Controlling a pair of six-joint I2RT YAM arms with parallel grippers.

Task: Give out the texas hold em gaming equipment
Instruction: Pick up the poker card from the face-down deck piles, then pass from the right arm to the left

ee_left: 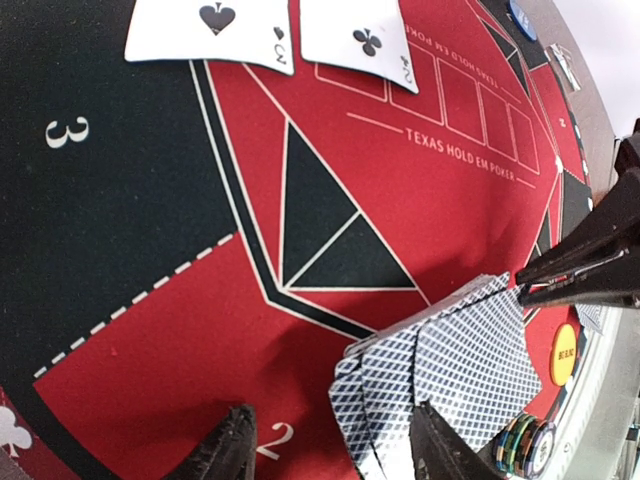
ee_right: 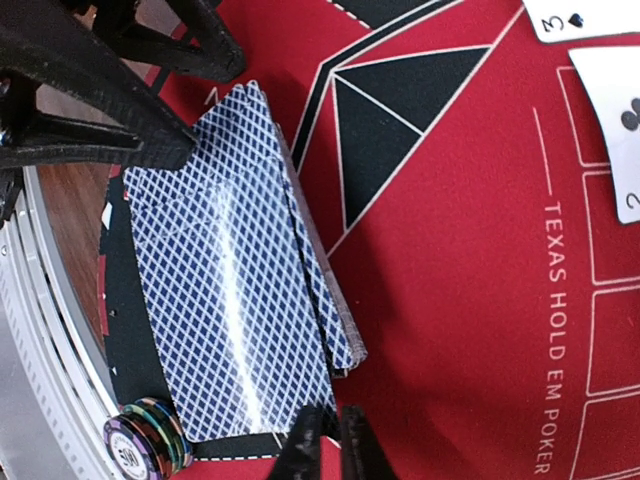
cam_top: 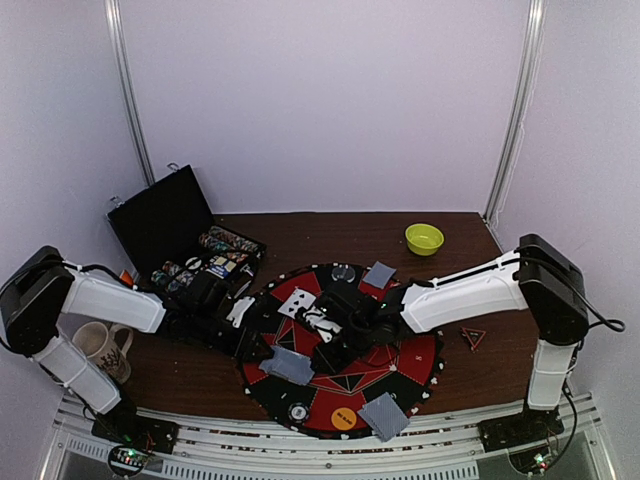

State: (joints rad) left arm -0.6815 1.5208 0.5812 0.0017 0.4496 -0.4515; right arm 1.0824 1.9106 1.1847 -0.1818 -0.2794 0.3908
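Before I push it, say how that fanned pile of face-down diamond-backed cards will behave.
The fanned pile of face-down blue diamond-backed playing cards is already splayed, so a push would probably spread it further, not move it whole. Glare on the backs suggests they slip over each other. Thin edges: lifted singly, cards likely flex.

Glossy paper cards (ee_right: 230,300) on matt cloth mat (ee_right: 460,280) over wooden table (cam_top: 320,235).

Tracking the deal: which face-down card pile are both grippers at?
The fanned pile at the mat's near-left edge, beside a chip stack; the others lie unattended.
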